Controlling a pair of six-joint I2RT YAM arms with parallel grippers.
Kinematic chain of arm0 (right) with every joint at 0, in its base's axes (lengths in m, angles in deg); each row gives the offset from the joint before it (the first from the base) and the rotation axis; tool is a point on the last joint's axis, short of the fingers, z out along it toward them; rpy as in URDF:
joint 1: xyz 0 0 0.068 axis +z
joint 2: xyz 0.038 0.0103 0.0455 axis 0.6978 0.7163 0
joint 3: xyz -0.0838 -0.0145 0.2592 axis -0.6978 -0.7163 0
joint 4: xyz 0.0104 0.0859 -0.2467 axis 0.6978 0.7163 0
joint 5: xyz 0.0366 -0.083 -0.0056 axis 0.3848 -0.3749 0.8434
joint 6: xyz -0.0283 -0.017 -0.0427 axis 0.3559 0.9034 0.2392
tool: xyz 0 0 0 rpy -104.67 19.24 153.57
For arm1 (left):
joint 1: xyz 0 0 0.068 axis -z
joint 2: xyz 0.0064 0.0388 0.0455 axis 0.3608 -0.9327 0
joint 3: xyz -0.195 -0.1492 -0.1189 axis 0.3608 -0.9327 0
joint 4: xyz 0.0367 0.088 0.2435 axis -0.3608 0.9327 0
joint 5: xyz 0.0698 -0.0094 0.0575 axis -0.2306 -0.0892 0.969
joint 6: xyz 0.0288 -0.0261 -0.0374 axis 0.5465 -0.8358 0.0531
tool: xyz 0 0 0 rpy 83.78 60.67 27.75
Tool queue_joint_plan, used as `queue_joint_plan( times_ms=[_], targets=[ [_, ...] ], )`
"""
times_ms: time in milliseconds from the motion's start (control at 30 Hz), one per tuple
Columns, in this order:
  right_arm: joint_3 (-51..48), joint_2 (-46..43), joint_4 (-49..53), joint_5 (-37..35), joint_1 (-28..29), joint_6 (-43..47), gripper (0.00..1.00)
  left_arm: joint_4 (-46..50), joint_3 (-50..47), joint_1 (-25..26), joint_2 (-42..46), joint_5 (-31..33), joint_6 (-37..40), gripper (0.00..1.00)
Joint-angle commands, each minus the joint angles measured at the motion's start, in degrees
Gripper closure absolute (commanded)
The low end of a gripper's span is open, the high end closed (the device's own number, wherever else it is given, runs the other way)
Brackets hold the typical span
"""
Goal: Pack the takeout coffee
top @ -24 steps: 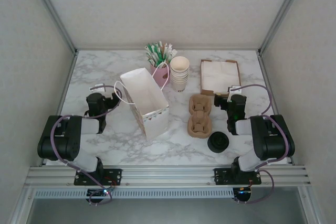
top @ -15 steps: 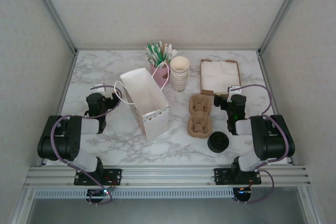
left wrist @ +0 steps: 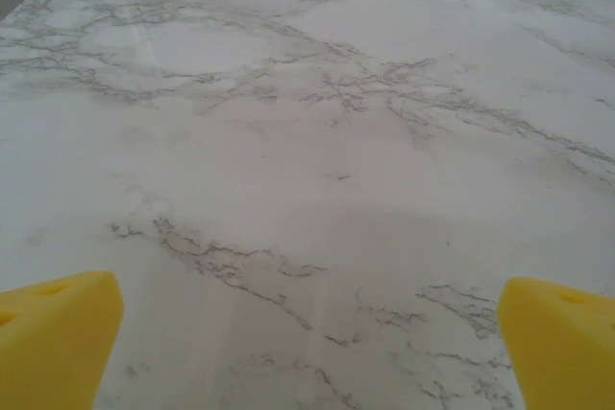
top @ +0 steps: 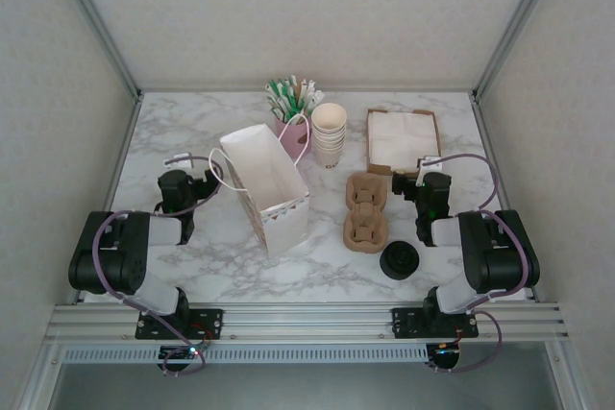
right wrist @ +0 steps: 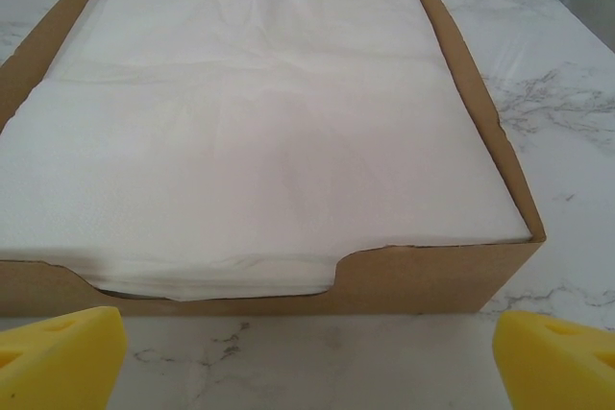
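Idling with both claws wide open, empty.
Left claw [left wrist: 309, 343] hung over bare worktop [left wrist: 307, 93]; right claw [right wrist: 307, 357] faced the napkin box [right wrist: 432, 276], upper right; takeout coffee position could not be told.

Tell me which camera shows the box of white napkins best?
The right wrist view: the napkin box sits close, white stack and notched front wall clear. Top external shows it small, far right. Left wrist faces the marble table.

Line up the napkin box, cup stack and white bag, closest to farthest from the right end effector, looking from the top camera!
1. Napkin box, just ahead of the right end effector.
2. Cup stack, back middle.
3. White bag, left of centre.
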Motion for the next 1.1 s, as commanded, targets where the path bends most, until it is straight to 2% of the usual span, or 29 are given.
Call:
queue_joint_plan(
  times_ms=[0, 400, 533, 700, 767, 833, 900, 1000, 1067],
  targets=[
    [1.18, 0.04, 0.43, 0.81, -0.53, 0.35, 0.01, -1.49, 0.95, -0.33, 0.07, -1.05, 0.67, 0.00],
    [0.67, -0.42, -0.21, 2.64, -0.51, 1.25, 0.01, -1.47, 0.95, -0.29, 0.08, -1.04, 0.68, 0.00],
    [-2.25, -1.93, -4.12, 3.03, -0.55, 1.42, 0.01, -1.48, 0.89, -0.29, 0.07, -1.04, 0.66, 0.00],
    [0.53, -2.38, 0.92, 2.09, -0.52, 1.04, 0.01, -1.54, 0.96, -0.31, 0.12, -1.08, 0.66, 0.00],
    [1.09, -5.86, 5.15, 1.17, -0.56, 0.54, 0.01, -1.50, 0.96, -0.30, 0.07, -1.08, 0.71, 0.00],
    [4.03, -10.05, 15.10, -2.51, -0.53, -2.45, 0.01, -1.06, 1.20, -0.43, 0.15, -0.38, 0.32, 0.00],
    [4.25, -13.06, 15.98, -2.39, -0.53, -2.34, 0.01, 0.06, 1.54, -0.34, 0.72, 0.65, 0.14, 0.00],
    [0.84, -19.44, 15.31, -3.19, -0.49, -3.93, 0.01, 11.45, 5.32, -0.27, 7.10, 4.67, -0.97, 0.00],
    [0.79, -24.61, 18.48, -3.94, -0.54, -5.89, 0.01, 13.11, 4.45, -0.32, 12.06, 5.61, -1.32, 0.00]
  ],
)
